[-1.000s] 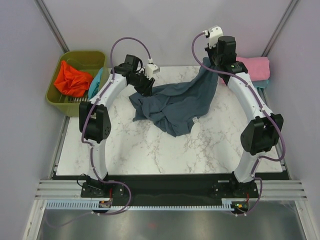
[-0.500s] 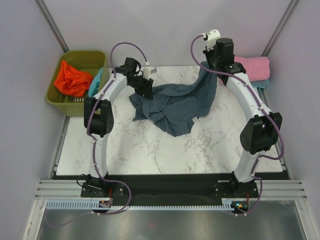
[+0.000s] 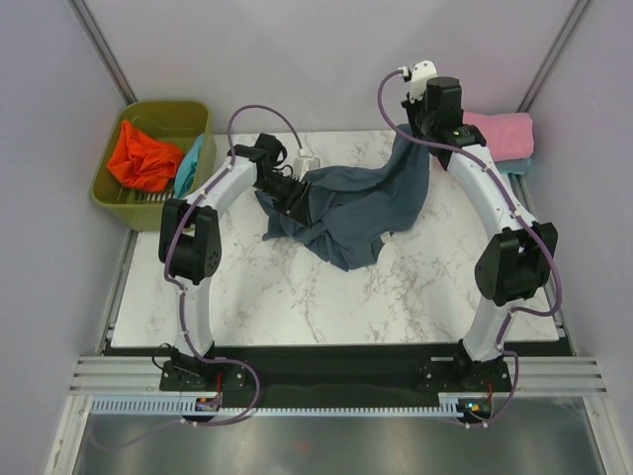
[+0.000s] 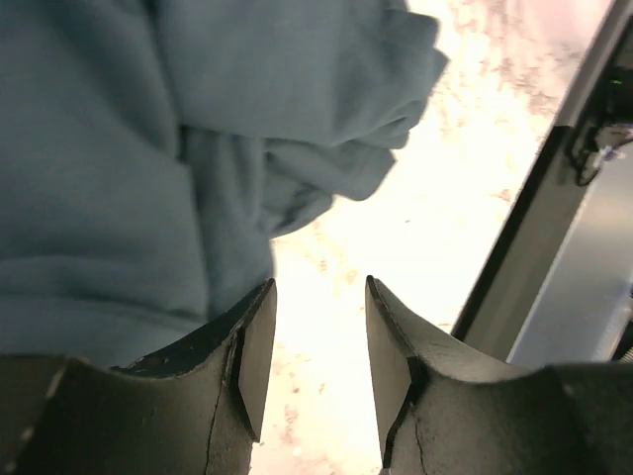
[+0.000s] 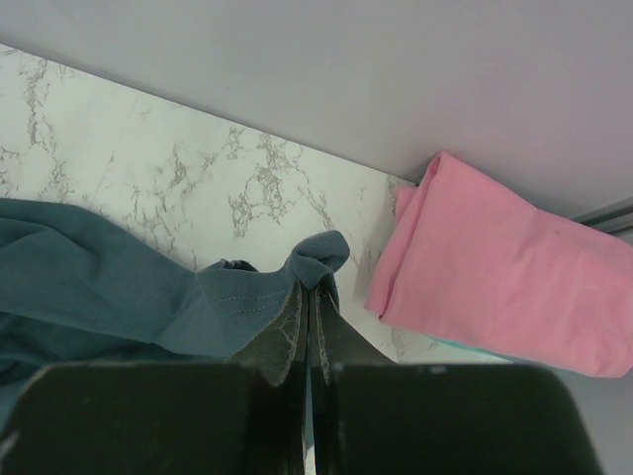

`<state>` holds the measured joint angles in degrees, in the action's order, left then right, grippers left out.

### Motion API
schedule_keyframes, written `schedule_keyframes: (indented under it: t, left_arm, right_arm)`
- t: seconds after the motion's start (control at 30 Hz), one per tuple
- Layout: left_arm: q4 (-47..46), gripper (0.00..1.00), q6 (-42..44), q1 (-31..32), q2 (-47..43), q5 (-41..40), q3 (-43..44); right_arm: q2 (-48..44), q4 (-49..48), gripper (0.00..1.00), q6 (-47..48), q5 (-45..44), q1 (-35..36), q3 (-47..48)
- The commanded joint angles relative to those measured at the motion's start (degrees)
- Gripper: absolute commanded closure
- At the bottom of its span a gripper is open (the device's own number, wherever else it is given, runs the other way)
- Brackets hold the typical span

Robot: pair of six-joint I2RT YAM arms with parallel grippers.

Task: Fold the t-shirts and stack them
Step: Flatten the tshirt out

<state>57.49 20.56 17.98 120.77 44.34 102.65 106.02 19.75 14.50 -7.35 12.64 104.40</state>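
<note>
Left arm: I read it rising from its base at 7 o'clock, elbow bowed out toward 9 o'clock, forearm reaching in to about 11 o'clock on the table (image 3: 297, 297), wrist tipped down at the cloth's left edge.
Left gripper (image 4: 318, 289): jaws spread with nothing between them. Bare marble shows through the gap, and the cloth lies just beside one finger.
Right arm: base at 5 o'clock, elbow out at 3 o'clock, forearm arched up and back to 1 o'clock, wrist held high above the marble.
Right gripper (image 5: 309, 294): jaws pressed together, pinching a bunched fold of the slate t-shirt's edge.
Slate t-shirt (image 3: 346, 208): crumpled across the far half of the table from 11 to 1 o'clock. One corner is lifted at 1 o'clock in the right gripper; the rest drapes down onto the marble, with a lobe sagging toward the centre.
Pink t-shirt (image 5: 504, 287): folded, at 2 o'clock by the far right corner, lying on a teal t-shirt (image 3: 521, 165) of which I see only an edge.
Bin (image 3: 168, 111): olive-green, on the table at 10 o'clock.
Orange-red t-shirt (image 3: 141, 156): crumpled inside the bin.
Teal cloth (image 3: 188, 163): draped at the bin's 3 o'clock wall; I cannot tell what garment it is.
</note>
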Motion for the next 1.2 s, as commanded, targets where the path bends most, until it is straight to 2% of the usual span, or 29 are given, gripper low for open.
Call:
schedule_keyframes:
  t: [0.0, 0.17, 0.33, 0.37, 0.47, 0.6, 0.83, 1.17]
  left_arm:
    - [1.04, 0.51, -3.32, 1.18, -3.17, 5.32, 0.17]
    - [-4.14, 0.48, -4.74, 0.83, -5.28, -2.40, 4.57]
    - [-4.67, 0.45, -5.70, -3.12, -1.68, -5.83, 9.40]
    - [-5.63, 0.39, -6.75, -3.73, -0.98, -6.80, 10.11]
    - [-6.52, 0.39, -6.85, -5.23, 1.04, -11.45, 11.25]
    - [-6.43, 0.39, -6.14, -5.94, 4.03, -13.75, 11.34]
    - [-2.74, 0.40, -6.40, -5.50, 8.17, -7.08, 11.26]
    - [-2.47, 0.41, -8.60, -1.99, 2.72, -0.66, -0.07]
  right_arm:
    - [-0.37, -2.08, 1.00, -1.32, 0.67, 0.28, 2.91]
    - [-1.07, -2.08, 1.00, -1.32, 0.67, 0.28, 2.39]
    - [-2.30, -2.17, 1.00, -1.14, 0.41, 0.28, 0.99]
    - [-2.74, -2.17, 1.00, -0.97, 0.15, 0.28, 0.72]
    - [-3.09, -2.34, 1.00, -0.88, 0.06, 0.28, 0.10]
    - [-3.27, -2.26, 1.00, -1.14, 0.06, 0.19, -0.07]
    - [-3.19, -2.26, 1.00, -1.06, 0.41, 0.19, -0.25]
    - [-1.96, -2.52, 1.00, -1.49, 0.85, 0.19, 0.63]
